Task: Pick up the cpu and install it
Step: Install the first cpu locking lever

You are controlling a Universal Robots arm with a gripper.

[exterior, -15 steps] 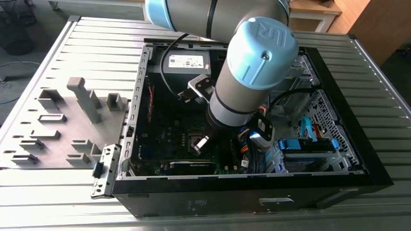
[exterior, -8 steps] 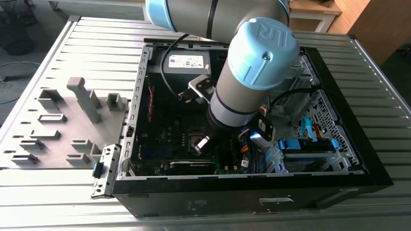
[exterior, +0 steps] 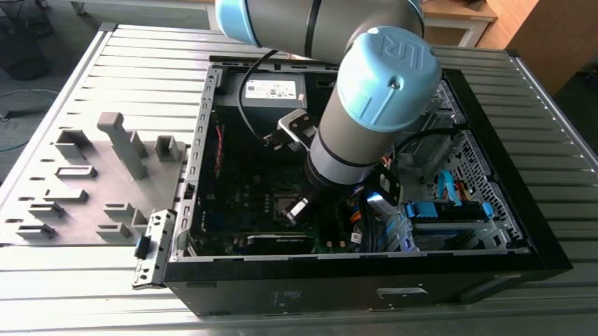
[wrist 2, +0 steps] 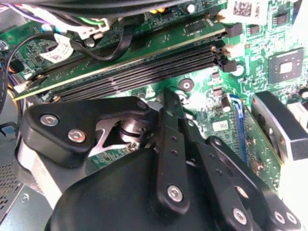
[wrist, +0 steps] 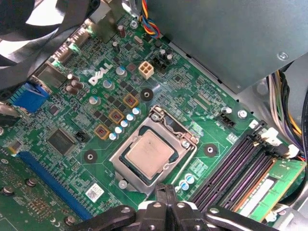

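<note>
The cpu (wrist: 148,153), a small square chip with a plain silver-grey top, lies flat in its socket on the green motherboard (wrist: 192,91), framed by a metal bracket (wrist: 179,136). In the first wrist view my gripper (wrist: 166,190) hangs just beside the socket's edge, fingers pressed together and holding nothing. The exterior view shows the gripper (exterior: 297,210) low inside the open computer case (exterior: 505,231), over the board's middle. In the second wrist view the black finger links converge to the gripper (wrist 2: 169,98) tip above the board.
Black memory slots (wrist: 231,168) run close beside the socket. A big grey power supply box (wrist: 231,38) and cable bundles (wrist: 284,110) crowd one side. On the exterior view's left, a grey fixture plate (exterior: 94,175) lies on the slatted table.
</note>
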